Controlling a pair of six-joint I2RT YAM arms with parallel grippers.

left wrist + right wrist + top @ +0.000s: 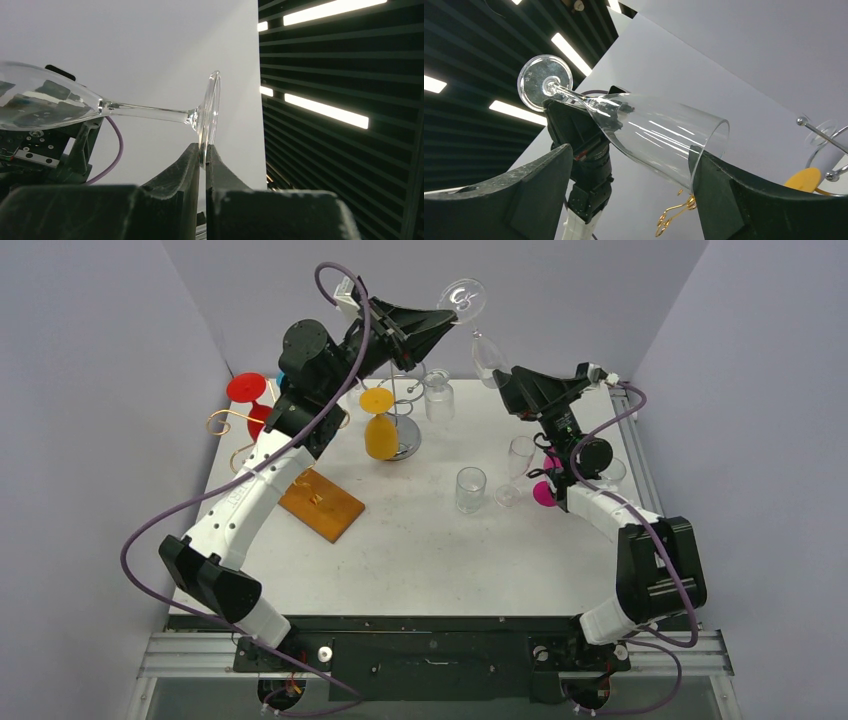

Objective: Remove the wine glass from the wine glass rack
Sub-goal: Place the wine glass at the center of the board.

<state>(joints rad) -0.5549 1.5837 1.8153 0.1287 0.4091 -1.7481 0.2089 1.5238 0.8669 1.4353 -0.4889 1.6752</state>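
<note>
A clear wine glass [480, 345] is held high over the table's far side, tilted, with its foot up. My left gripper [447, 316] is shut on the rim of the foot; the left wrist view shows the fingertips [194, 152] pinching the foot [212, 112], with the stem and bowl reaching left. My right gripper [503, 380] is open with its fingers on either side of the bowl's mouth. In the right wrist view the bowl [654, 132] lies between the jaws, its rim against the right finger [719, 195]. The silver rack [405, 425] stands below with a yellow glass [380, 432] hanging on it.
A gold wire rack [228, 425] on a wooden base [320, 503] stands at the left with a red glass [247, 390]. A lidded jar [438, 398], a tumbler [471, 488], a clear glass [519, 460] and a pink glass [545, 492] are on the table.
</note>
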